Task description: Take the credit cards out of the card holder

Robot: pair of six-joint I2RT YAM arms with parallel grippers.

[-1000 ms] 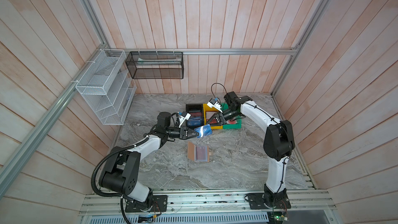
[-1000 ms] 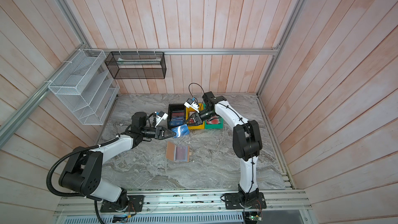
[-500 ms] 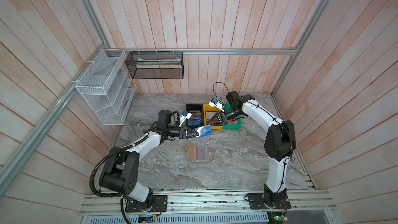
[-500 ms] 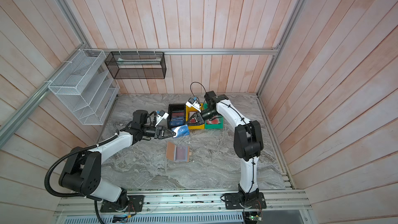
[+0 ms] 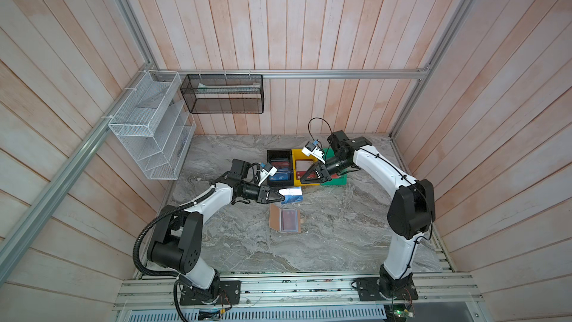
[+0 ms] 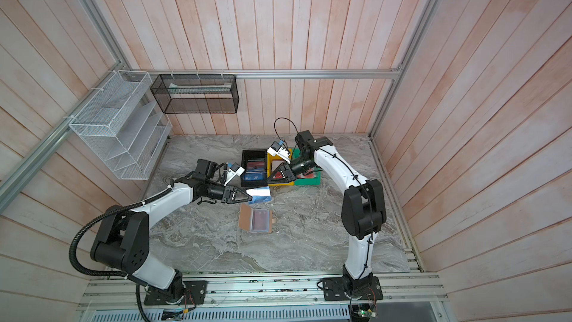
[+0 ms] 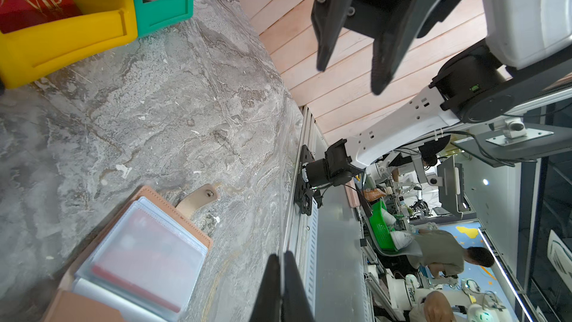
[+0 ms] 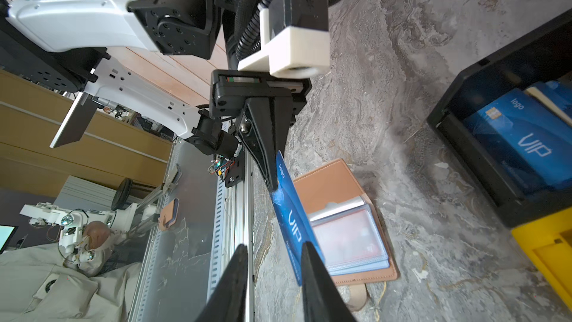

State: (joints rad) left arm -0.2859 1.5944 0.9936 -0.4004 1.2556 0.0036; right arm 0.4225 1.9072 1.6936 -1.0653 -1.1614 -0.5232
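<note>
While left pincer (image 5: 282,197) pinches the blue VIP card (image 5: 292,195) above the tabletop (image 5: 340,227), card holder (image 5: 286,220) lies open just nearer, red card (image 5: 291,222) sleeved. Right pincer (image 5: 304,177), spread and empty, hovers at yellow bin (image 5: 297,156).

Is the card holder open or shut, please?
Open: the card holder lies spread flat, clear sleeves exposed, snap tab unfastened.

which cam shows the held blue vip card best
The right wrist view: the blue card is close up, lettering readable, pinched by the left end effector. Both top views show it small and pale; in the left wrist view it cannot be made out.
</note>
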